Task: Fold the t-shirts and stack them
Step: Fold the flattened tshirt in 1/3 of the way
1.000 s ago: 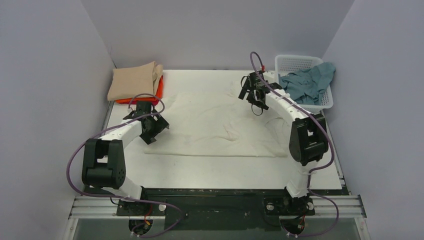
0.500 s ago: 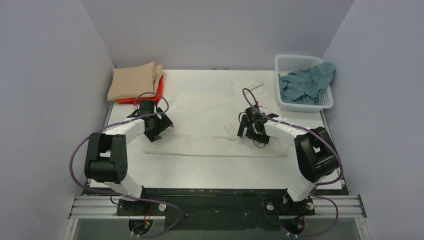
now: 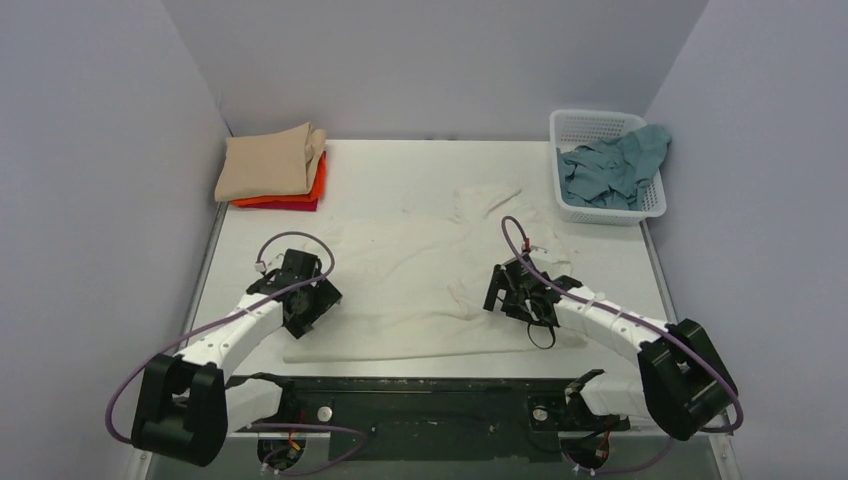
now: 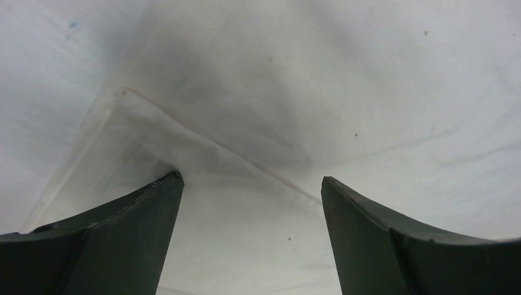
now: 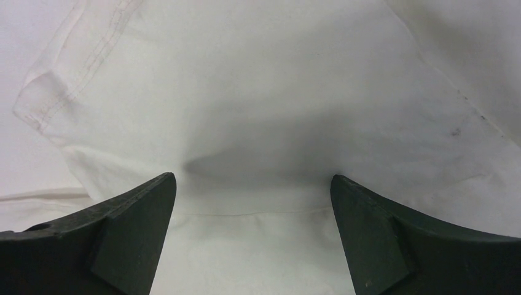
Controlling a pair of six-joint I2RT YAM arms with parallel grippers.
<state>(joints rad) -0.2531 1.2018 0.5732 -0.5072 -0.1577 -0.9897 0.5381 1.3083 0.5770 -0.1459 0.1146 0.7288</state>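
Observation:
A large cream-white t-shirt lies spread over the middle of the table, wrinkled, with its near edge close to the table's front. My left gripper hangs open over its near left corner. In the left wrist view a hemmed edge of the cloth runs between the fingers of that gripper. My right gripper stands open over the shirt's near right part, with a seam of the cloth running between its fingers. A tan shirt lies folded on orange and red ones at the back left. A teal-blue shirt is crumpled in the basket.
The white lattice basket stands at the back right corner. Grey walls close in the table on the left, back and right. The black base rail runs along the near edge just in front of the shirt's front hem.
Both arms have drawn back toward the near edge, the right one from beside the basket. The cream-white shirt now lies nearer the front. Both grippers stayed open.

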